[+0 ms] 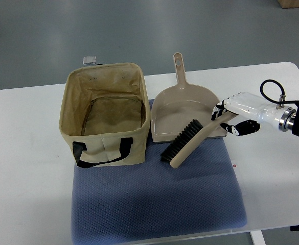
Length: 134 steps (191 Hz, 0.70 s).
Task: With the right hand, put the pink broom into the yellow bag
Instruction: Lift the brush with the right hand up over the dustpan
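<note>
The right hand (230, 118), white with black fingertips, reaches in from the right edge and has its fingers curled around the handle end of the broom (190, 143), thumb below and the other fingers above, so the handle's tip is hidden inside the grip. The broom looks more beige-tan than pink: a long, flat handle running diagonally down to the left, with a strip of black bristles along its upper edge near the lower end. Its head is held in the air above the blue mat (154, 204), while the handle crosses the front lip of the dustpan (182, 109), a matching beige scoop whose own handle points away from the robot, with a hole near the tip. Just to the left of the dustpan stands the bag (104, 113), a pale tan fabric tote rather than a bright yellow one, open at the top, with black strap handles on its near side; its floor shows through the opening. Bag and dustpan sit on the white table (21, 153), while the broom is held up by the hand. Behind the bag a small grey object (89, 59) is partly hidden and hard to identify.
</note>
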Available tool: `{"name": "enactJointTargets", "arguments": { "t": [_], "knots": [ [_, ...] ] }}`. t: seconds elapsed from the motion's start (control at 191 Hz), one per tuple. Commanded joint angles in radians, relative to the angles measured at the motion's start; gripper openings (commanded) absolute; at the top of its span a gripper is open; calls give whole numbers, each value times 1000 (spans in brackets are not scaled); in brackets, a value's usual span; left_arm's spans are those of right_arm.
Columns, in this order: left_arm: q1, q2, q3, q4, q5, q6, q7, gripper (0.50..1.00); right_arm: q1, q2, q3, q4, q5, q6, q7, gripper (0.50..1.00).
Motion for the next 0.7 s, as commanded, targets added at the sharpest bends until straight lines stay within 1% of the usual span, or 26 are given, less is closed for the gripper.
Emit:
{"name": "enactJointTargets", "arguments": {
  "t": [0.0,0.235,0.481,0.575,0.696],
  "knots": [
    [0,0,0,0,0,0,0,1000,31,-31,20,-5,2,-5,1,500],
    [0,0,0,0,0,0,0,1000,137,-88,36,-42,4,-12,2,500],
    [0,0,0,0,0,0,0,1000,317,-86,19,-129,41,-11,-1,500],
    [0,0,0,0,0,0,0,1000,406,-62,2,-154,42,5,-2,500],
    [0,0,0,0,0,0,0,1000,531,21,-72,-186,41,5,-2,500]
  ]
}}
